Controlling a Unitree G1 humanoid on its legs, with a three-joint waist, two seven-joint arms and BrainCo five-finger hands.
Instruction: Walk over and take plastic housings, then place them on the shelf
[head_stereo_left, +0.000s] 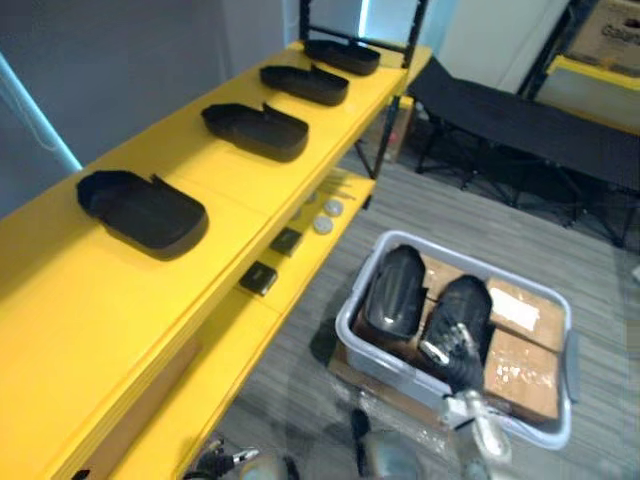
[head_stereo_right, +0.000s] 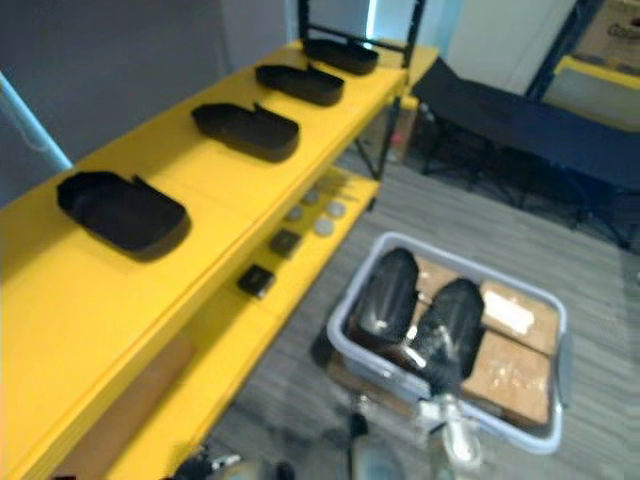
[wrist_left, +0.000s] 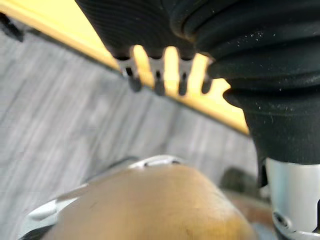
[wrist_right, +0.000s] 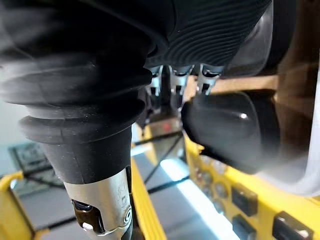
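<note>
Several black plastic housings lie in a row on the top board of the yellow shelf (head_stereo_left: 90, 300), the nearest one (head_stereo_left: 145, 210) at the left and another (head_stereo_left: 255, 130) behind it. Two more housings lie in a grey bin (head_stereo_left: 348, 318) on the floor: the left one (head_stereo_left: 395, 290) and the right one (head_stereo_left: 472, 300). My right hand (head_stereo_left: 455, 352) hovers above the right housing's near end with its fingers (wrist_right: 175, 80) extended over the dark shell (wrist_right: 230, 130). My left hand (wrist_left: 157, 80) hangs beside the shelf's yellow edge with straight fingers, holding nothing.
The bin sits on cardboard boxes (head_stereo_left: 520, 370) on grey floor. The lower shelf board carries small black blocks (head_stereo_left: 260, 277) and round discs (head_stereo_left: 323, 225). A black folding cot (head_stereo_left: 530, 120) stands behind the bin, and another yellow rack (head_stereo_left: 590, 70) is at the far right.
</note>
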